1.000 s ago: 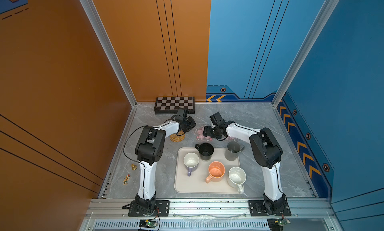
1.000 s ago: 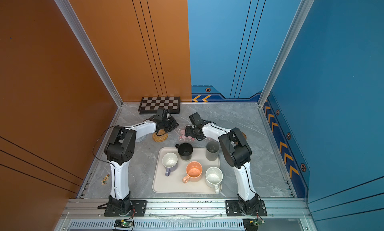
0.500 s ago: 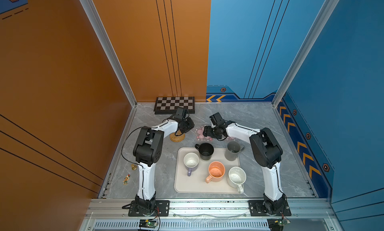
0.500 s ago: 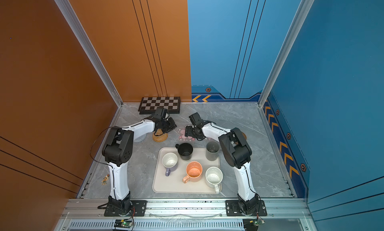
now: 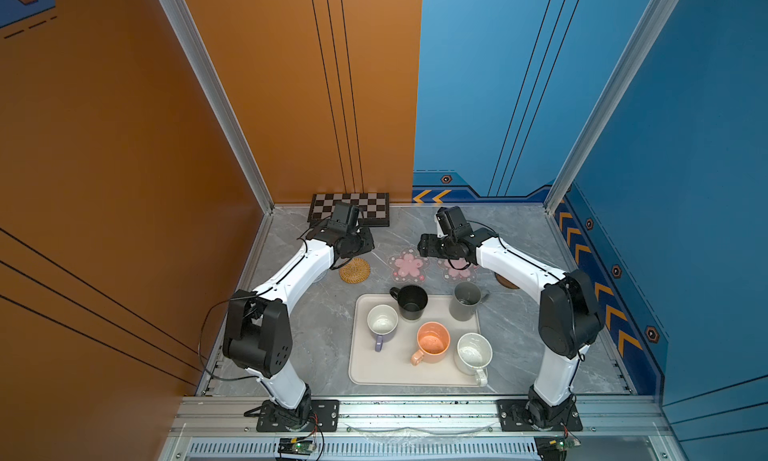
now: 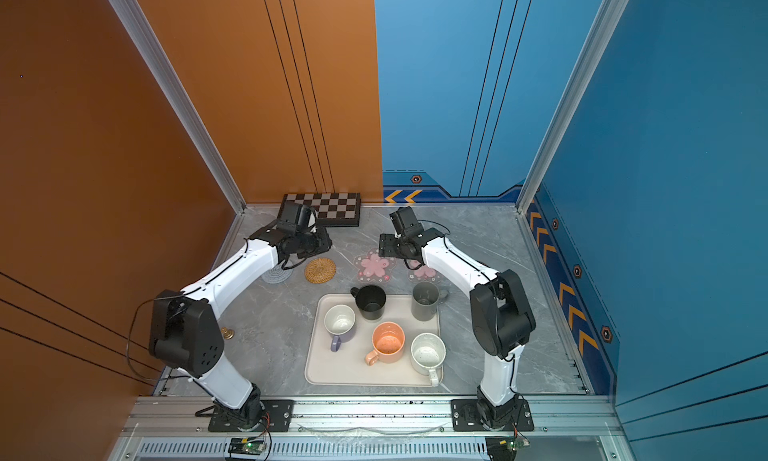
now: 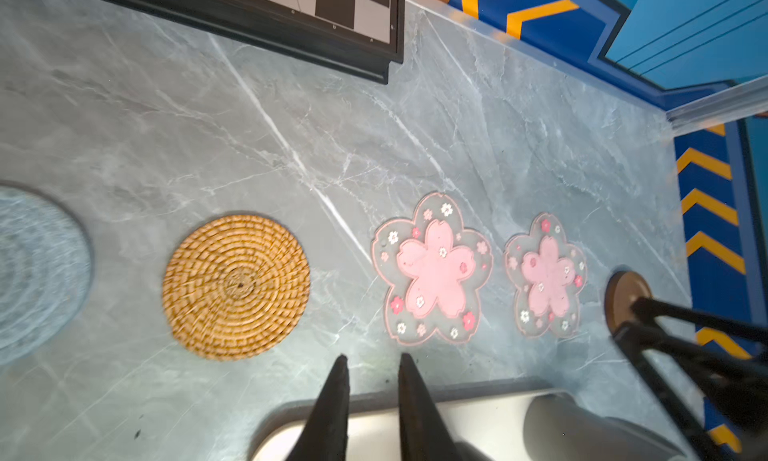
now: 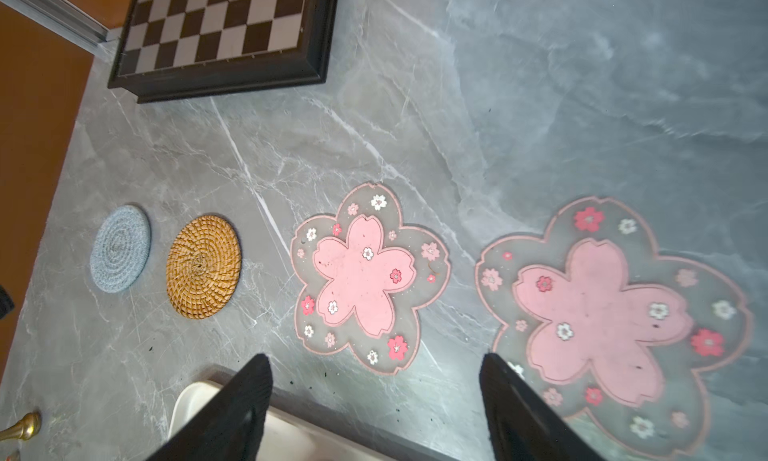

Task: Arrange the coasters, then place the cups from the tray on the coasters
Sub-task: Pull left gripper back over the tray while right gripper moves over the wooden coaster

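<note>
Coasters point(image 8: 203, 265), woven, rattan, petal-shaped, lie flat; left tool point(image 7: 373, 357) barely parted, right tool point(image 8: 375, 357) wide, both empty.

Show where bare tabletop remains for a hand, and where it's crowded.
Free: marble between the chessboard and the flower coasters; marble between the tray and the left arm. Crowded: the strip from flower coasters to black mug and grey mug at the tray's far rim.

woven rattan coaster point(image 7: 236, 286), smooth marble-look table point(image 7: 166, 126), matt tray point(image 5: 374, 367).
</note>
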Robot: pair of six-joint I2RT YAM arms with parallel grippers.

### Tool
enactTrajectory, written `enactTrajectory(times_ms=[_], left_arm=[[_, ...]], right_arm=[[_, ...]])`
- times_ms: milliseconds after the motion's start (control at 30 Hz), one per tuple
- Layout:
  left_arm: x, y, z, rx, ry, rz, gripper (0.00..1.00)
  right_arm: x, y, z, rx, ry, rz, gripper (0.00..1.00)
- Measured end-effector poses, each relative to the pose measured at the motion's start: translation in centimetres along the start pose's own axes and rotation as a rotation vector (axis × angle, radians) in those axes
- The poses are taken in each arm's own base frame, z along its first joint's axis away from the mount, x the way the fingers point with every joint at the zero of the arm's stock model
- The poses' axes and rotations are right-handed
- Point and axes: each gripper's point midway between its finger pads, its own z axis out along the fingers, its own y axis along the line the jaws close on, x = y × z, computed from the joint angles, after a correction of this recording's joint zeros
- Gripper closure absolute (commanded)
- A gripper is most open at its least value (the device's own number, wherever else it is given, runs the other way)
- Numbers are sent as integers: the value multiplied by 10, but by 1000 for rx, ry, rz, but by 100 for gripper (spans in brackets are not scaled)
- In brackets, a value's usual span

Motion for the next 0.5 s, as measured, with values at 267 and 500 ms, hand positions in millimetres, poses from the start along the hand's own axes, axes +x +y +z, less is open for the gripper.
enactTrajectory(times_ms=[267,500], left_arm=[[24,18,-63,-50,-41,70,74],[50,26,-94,-85,-57,114,74]], right_arm=[[-14,-16,-75,82,-110,-100,17],[2,-40,-132,150,-176,-131,15]])
